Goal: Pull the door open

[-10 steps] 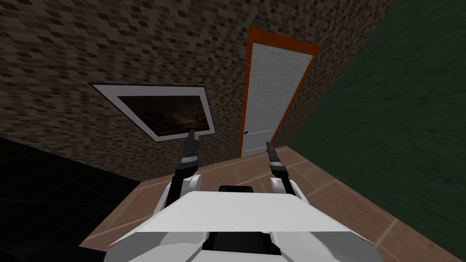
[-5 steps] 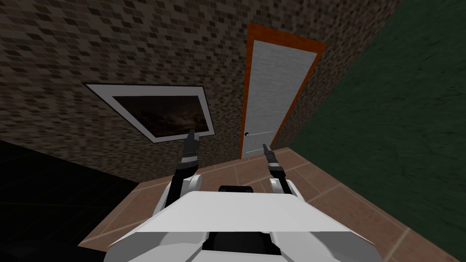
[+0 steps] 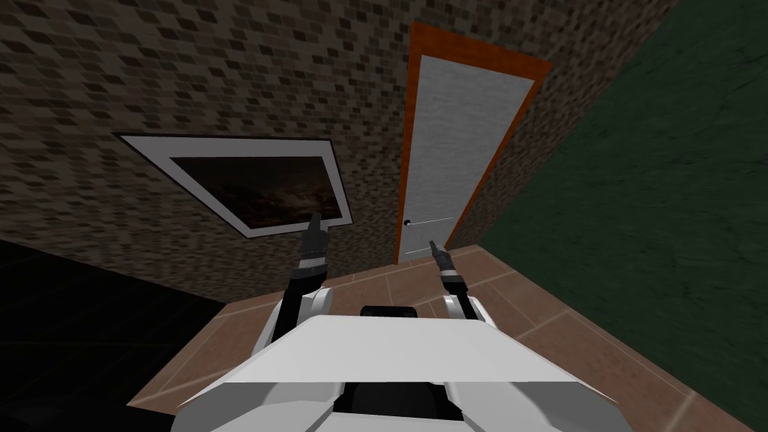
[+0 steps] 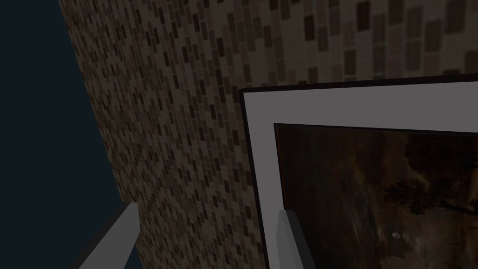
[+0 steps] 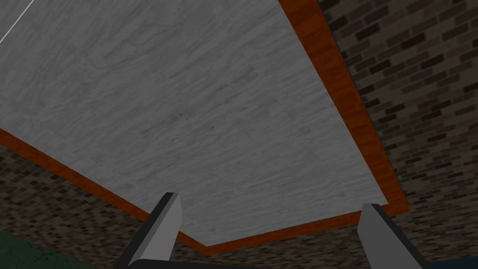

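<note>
Left gripper [image 3: 315, 223] is being held up ahead of the left shoulder, well apart from the door, with its fingers [image 4: 121, 238] spread wide and nothing between them; it is not being used for the task at this moment.

Further right, the small dark knob [image 3: 406, 221] is being shown at the left edge of the grey door [image 3: 450, 150], low on the panel. The door is being seen flush inside its orange frame [image 3: 480, 54], set in the brick wall [image 3: 225, 67], so it is being judged as fully shut.

Right of the knob, the right gripper [image 3: 433, 244] is being pointed toward the lower part of the door, near it but apparently not touching. Its fingers [image 5: 168, 224] are being held wide apart and empty, aimed at the bare panel, not at the knob.

Farthest right, a green wall [image 3: 645, 187] is meeting the brick wall beside the frame.

Progress is being judged as early: nothing is being gripped and no gap is being opened. Left to do are lining the right gripper up on the knob, closing on it, and pulling the door open.
</note>
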`<state>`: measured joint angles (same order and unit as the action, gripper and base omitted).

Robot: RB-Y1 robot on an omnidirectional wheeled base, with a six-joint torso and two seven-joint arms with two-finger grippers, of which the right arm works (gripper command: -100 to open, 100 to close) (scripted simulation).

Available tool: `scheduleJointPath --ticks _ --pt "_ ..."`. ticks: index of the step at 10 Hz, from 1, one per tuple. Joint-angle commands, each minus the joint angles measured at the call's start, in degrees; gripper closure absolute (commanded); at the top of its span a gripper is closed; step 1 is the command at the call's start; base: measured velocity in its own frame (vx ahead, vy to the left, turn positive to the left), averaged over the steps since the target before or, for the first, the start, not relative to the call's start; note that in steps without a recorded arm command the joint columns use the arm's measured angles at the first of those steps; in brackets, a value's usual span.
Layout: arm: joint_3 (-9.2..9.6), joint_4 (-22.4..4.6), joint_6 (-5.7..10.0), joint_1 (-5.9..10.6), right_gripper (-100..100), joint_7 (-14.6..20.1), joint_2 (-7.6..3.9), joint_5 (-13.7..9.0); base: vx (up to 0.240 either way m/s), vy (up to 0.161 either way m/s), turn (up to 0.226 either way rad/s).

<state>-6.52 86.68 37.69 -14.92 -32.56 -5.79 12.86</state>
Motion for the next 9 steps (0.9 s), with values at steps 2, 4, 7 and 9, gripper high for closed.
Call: scheduleJointPath --ticks 2,4,7,9 --pt "-0.3 -2.92 0.74 1.12 -100 -1.7 -0.28 0.75 0.043 -0.01 0.01" --pt "-0.64 -7.02 2.0 2.59 -100 -4.68 -0.54 2.11 0.063 -0.017 0.02" --pt "-1.13 -13.05 3.85 4.74 -100 -9.06 -0.91 4.11 0.104 -0.028 0.024" --pt "-1.45 -16.73 5.06 6.15 -100 -11.92 -1.14 5.41 0.097 -0.022 0.022"
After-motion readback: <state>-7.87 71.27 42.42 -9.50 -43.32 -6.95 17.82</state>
